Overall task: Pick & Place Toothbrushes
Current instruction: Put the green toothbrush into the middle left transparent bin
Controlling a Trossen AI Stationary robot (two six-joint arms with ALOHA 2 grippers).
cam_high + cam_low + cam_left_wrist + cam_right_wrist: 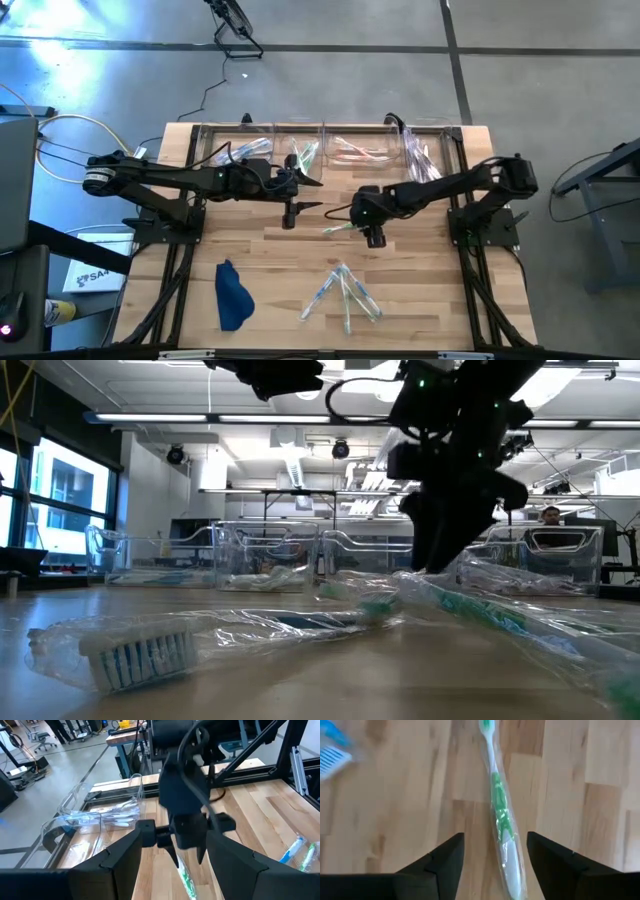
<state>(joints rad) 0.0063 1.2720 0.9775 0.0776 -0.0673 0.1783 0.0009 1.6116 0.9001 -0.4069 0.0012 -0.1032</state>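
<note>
Several wrapped toothbrushes (350,152) already lie in the clear bins (330,147) along the counter's (420,290) far edge, and a small heap (345,292) waits near the front edge, so the sorting seems partly done. The right tool (495,857) hangs at mid-counter with fingers spread, straddling a green brush (500,820) that lies flat on the pale wood planks, apparently not gripped. The left tool (290,215) hovers just beside it, also spread and empty. The brushes are slim, in crinkly glossy film. A blue cloth (232,295) lies crumpled near the left front.
</note>
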